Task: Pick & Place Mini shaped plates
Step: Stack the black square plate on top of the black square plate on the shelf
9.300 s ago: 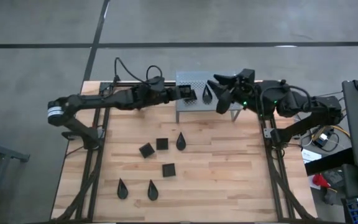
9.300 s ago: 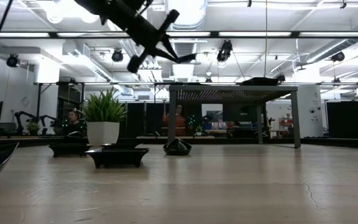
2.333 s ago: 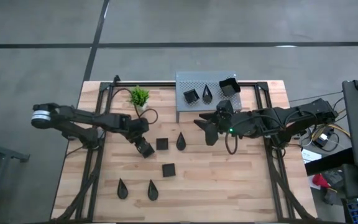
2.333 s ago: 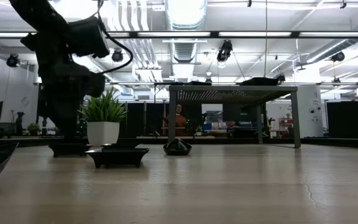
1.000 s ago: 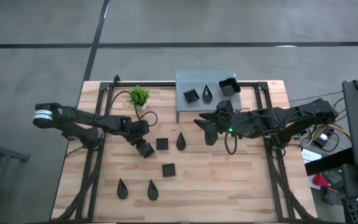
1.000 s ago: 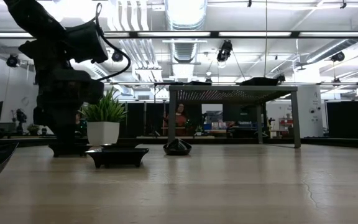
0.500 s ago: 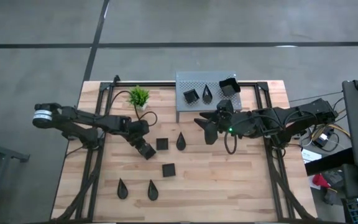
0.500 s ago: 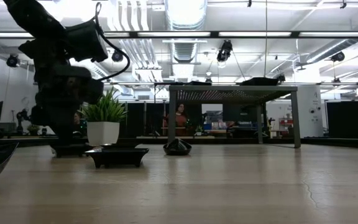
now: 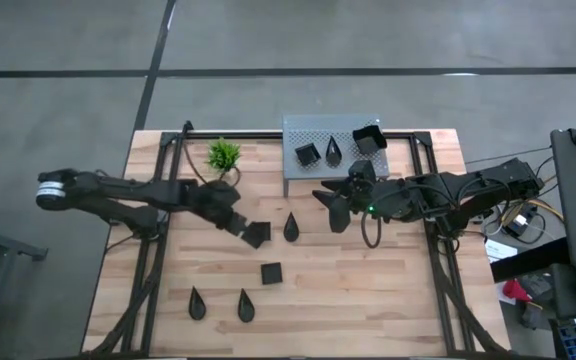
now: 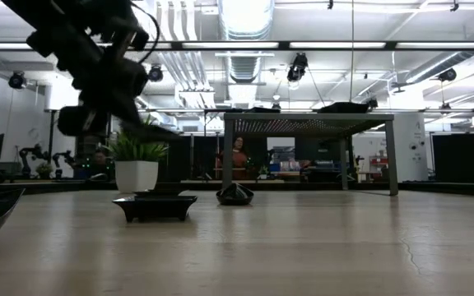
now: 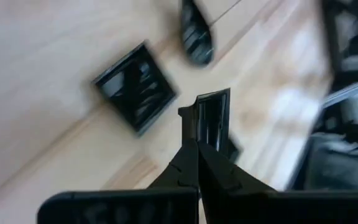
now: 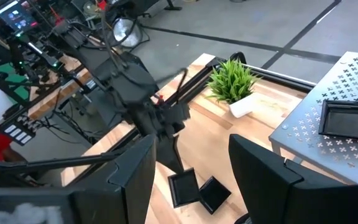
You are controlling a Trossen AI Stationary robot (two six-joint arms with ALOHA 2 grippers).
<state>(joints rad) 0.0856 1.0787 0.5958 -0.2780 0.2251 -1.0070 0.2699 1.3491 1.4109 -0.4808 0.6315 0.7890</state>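
My left gripper (image 11: 197, 124) is clamped on a small square plate (image 11: 211, 118), lifted off the table (image 9: 368, 290). Another square plate (image 11: 134, 87) sits just beyond it. Right gripper (image 12: 188, 165) hangs partly open near the shelf (image 9: 313, 128).

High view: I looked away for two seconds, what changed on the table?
The left pincer shut on a square plate and lifted it toward the other square plate. The right pincer stayed open below the shelf; its three plates, the plant and the rest stayed.
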